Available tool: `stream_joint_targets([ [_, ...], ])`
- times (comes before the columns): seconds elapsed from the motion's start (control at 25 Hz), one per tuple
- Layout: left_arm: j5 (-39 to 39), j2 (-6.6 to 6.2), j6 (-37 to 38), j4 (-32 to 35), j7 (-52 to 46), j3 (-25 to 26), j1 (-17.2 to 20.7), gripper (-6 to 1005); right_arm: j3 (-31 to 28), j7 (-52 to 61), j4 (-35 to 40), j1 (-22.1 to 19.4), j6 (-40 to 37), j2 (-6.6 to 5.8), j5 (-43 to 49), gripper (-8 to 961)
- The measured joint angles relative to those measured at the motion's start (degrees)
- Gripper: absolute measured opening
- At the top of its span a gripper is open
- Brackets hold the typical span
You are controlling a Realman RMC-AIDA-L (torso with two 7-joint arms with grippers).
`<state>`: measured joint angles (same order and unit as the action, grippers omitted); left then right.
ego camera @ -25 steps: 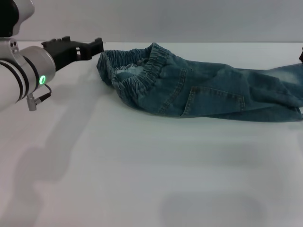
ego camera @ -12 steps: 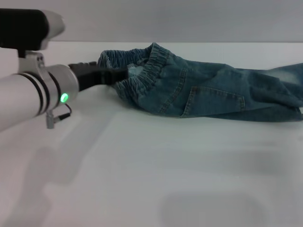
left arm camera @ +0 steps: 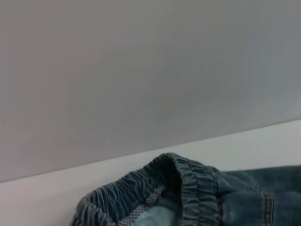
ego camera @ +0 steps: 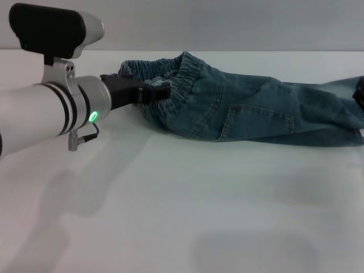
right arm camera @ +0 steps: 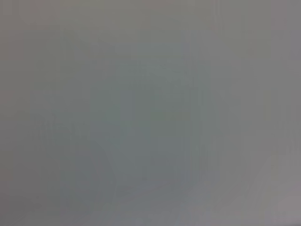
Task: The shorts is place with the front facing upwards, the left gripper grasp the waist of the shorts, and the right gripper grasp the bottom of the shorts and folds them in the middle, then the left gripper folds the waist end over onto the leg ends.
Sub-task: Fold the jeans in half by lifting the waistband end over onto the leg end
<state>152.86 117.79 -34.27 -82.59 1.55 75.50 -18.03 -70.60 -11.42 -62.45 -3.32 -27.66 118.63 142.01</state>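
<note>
The blue-green denim shorts (ego camera: pixel 250 108) lie across the far part of the white table (ego camera: pixel 182 216), doubled lengthwise, with a stitched pocket facing up. Their puckered elastic waist (ego camera: pixel 185 79) is at the left and stands open. The legs run off the right edge of the head view, so the leg ends are hidden. My left gripper (ego camera: pixel 159 91), on its white arm with the green light, reaches in from the left and has its tip at the waist opening. The left wrist view shows the waist (left arm camera: pixel 188 188) close below the camera. A black bit of my right gripper (ego camera: pixel 359 91) shows at the right edge over the legs.
Behind the table rises a plain grey wall (left arm camera: pixel 150 70). The right wrist view holds only a featureless grey surface. The shorts lie near the table's back edge (ego camera: pixel 296 51).
My left arm has swung right and forward, bringing its gripper from beside the waist to the waist opening. A black part of the right gripper now shows lower at the right edge.
</note>
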Motion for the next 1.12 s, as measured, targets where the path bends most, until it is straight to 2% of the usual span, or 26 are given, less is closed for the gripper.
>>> stream_joint_targets([
  [0.12, -0.6, 0.01, -3.1, 1.1, 1.5, 1.2, -2.6, 820, 0.0, 0.0, -0.5, -0.2, 2.7, -0.06, 0.0, 832],
  [0.2, -2.1, 0.05, -7.3, 3.3, 3.9, 2.3, -6.2, 818, 0.0, -0.1, -0.7, -0.5, 3.8, -0.05, 0.0, 832],
  [0.36, -3.1, 0.21, -9.1, 7.3, 6.1, 2.5, -10.7, 813, 0.0, 0.0, -1.0, -1.1, 4.4, -0.09, 0.1, 832],
  [0.64, -3.2, 0.30, -7.6, 11.8, 8.5, 2.7, -14.6, 805, -0.1, 0.0, -1.7, -1.8, 5.3, -0.09, 0.1, 831],
  [0.88, -3.2, 0.26, -6.8, 13.2, 8.9, 2.8, -15.7, 798, -0.3, 0.0, -1.8, -1.6, 6.8, -0.07, 0.1, 831],
  [1.0, -4.0, 0.26, -5.3, 19.0, 10.4, 3.4, -19.6, 795, -0.5, 0.1, -1.9, -1.5, 7.4, -0.07, 0.1, 830],
  [1.12, -4.1, 0.23, -5.0, 21.8, 10.4, 3.5, -21.5, 791, -0.6, 0.1, -2.0, -1.5, 8.0, -0.07, 0.1, 830],
])
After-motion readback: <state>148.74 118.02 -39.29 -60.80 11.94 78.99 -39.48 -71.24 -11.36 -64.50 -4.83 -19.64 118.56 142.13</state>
